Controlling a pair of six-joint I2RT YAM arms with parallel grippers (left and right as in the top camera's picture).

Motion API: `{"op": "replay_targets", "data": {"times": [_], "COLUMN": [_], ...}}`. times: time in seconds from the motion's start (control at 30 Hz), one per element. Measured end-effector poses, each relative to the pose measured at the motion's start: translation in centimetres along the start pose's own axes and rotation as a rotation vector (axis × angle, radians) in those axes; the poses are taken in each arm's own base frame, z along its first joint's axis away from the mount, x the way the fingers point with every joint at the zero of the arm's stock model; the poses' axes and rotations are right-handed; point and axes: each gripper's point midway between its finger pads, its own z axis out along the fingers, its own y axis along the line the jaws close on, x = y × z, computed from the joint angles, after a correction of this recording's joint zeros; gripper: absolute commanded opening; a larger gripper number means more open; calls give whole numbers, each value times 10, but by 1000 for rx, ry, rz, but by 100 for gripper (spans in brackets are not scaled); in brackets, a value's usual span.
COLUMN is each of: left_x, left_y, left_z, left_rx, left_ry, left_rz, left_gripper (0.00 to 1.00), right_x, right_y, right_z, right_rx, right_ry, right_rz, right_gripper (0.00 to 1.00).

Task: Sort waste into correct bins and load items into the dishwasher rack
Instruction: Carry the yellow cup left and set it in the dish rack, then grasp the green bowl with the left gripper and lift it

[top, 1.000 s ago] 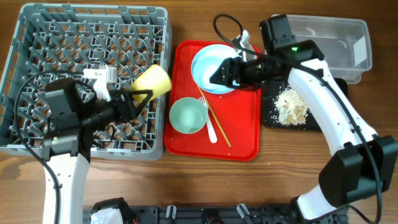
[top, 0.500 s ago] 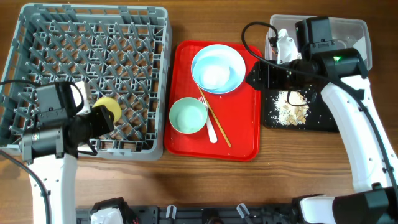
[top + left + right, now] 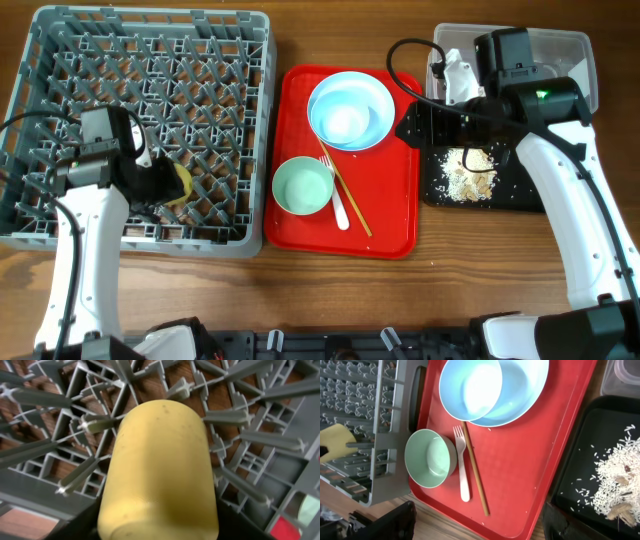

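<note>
My left gripper [image 3: 165, 182] is opening around the small yellow cup [image 3: 160, 470], low among the pegs at the front of the grey dishwasher rack [image 3: 140, 60]. My right gripper [image 3: 415, 125] is open and empty, above the gap between the red tray and the black tray [image 3: 520, 195]. The black tray holds beige food scraps [image 3: 468, 170]. The clear tub [image 3: 550, 60] is empty. A pale-blue bowl [image 3: 470, 387] sits on the pale-blue plate [image 3: 525, 385]. The green bowl [image 3: 427, 457], white fork [image 3: 462, 470] and chopsticks [image 3: 476, 477] lie nearby.
The plate, bowls, fork and chopsticks all rest on the red serving tray [image 3: 385, 215] between the rack and the black tray. The rack's right wall [image 3: 395, 435] stands close to the tray's left edge. Bare wood table [image 3: 450, 290] runs along the front.
My left gripper carried the yellow cup from the rack's right edge down into the rack's front. My right arm swung right, from over the plate to over the black tray's edge.
</note>
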Motion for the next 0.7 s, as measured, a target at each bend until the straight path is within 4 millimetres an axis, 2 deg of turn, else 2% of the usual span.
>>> {"op": "replay_targets", "data": {"times": [0.07,0.13,0.17,0.27,0.33,0.4,0.47,0.53,0.67,0.7], "left_x": [-1,-1,-1,-2,-14,-34,-45,-40,-9,-4], "left_y": [0,0,0,-2,-11,-27,-48,-71,-137,-147], "left_z": [5,7,7,4,-11,-40,-70,-85,-93,-95], "left_rx": [-3,-4,-4,5,50,127,206,263,401,429], "left_ry": [13,19,17,21,-17,-107,-201,-228,-186,-181], "left_rz": [-9,-9,-9,-9,-7,5,49,114,304,328], "left_gripper": [100,100,100,100,100,100,100,100,100,100], "right_x": [0,0,1,2,2,3,2,0,-1,-1], "right_y": [0,0,0,-1,-1,-1,-2,-8,-39,-43], "right_z": [0,0,0,0,0,0,0,-2,-12,-14], "right_rx": [0,0,1,4,4,4,5,17,66,73], "right_ry": [-1,2,5,8,10,10,8,1,-15,-17], "right_rz": [0,1,-1,-8,-6,-7,-5,22,123,139], "right_gripper": [84,96,100,100,100,100,100,100,100,100]}}
